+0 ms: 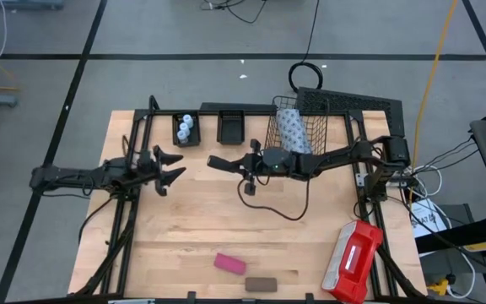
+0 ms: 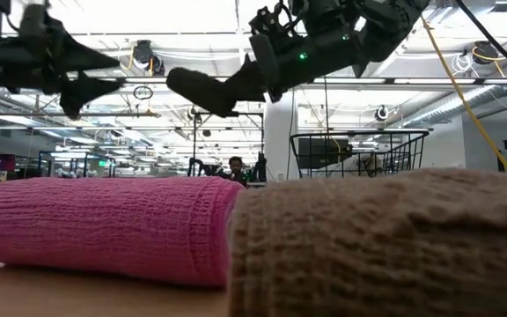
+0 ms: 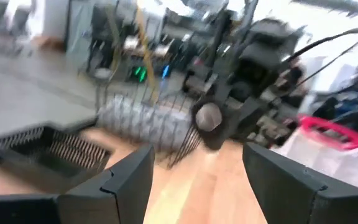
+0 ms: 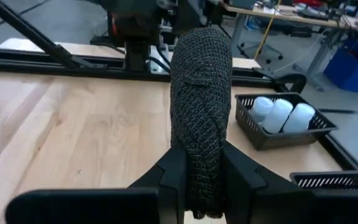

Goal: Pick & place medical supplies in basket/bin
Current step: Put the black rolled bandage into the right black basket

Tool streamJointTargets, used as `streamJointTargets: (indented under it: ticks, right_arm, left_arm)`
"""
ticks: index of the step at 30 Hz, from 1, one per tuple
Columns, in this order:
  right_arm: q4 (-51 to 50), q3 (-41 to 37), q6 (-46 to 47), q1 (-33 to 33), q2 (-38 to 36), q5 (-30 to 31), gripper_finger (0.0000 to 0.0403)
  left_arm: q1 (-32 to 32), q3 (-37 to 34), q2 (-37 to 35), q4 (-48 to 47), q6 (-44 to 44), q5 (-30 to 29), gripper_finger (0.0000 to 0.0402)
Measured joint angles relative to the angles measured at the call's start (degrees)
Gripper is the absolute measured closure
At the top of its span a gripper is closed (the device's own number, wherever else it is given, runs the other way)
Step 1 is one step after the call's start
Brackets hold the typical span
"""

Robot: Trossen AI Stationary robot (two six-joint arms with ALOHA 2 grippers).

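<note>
The black roll [image 4: 201, 93] is clamped lengthwise in the right hand [image 1: 224, 163], whose fingers are closed snugly on it, and it hangs above the desk [image 1: 201, 219] just below the two small black trays near the upper middle of the high view. The carry step appears to be in hand: the roll is lifted and not yet placed. The empty tray [image 1: 229, 127] sits just above the roll's tip in that view, while the tray beside it [image 1: 186, 129] already holds three white vials [image 4: 281, 114]. The next move probably calls for bringing the left hand in to take the roll's free tip, while the right hand stays where it is.

The left hand [image 1: 169, 168] hovers to the left, fingers spread wide and holding nothing, near the roll's tip; that gap is the tight spot. The tray rims are low, the basket walls tall. The pink roll [image 1: 229, 263] and brown roll [image 1: 261, 284] lie at the desk's bottom edge, well apart from both arms, with the red-and-white case [image 1: 353, 262] at the lower right.
</note>
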Motion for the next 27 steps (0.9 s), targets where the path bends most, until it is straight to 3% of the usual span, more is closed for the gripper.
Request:
streamJointTargets:
  ticks: [6,14,20,27]
  right_arm:
    - [-2.5,0.0,-0.5,0.0,0.1,-0.1,0.0348]
    - [-2.7,0.0,-1.9,0.1,0.1,-0.2,0.0348]
    - [-1.9,0.0,-3.3,0.8,0.1,-5.8,0.0348]
    - [-1.3,0.0,-5.2,1.6,0.1,-5.9,0.0348]
  left_arm:
    - [0.0,9.2,16.8,-3.2,-2.3,-3.1,0.0146]
    - [0.0,26.4,37.7,-12.0,3.1,-3.1,0.0146]
    - [0.0,32.8,47.3,-11.8,5.5,2.8,0.0146]
    - [0.0,35.2,53.4,-11.8,5.8,6.0,0.0146]
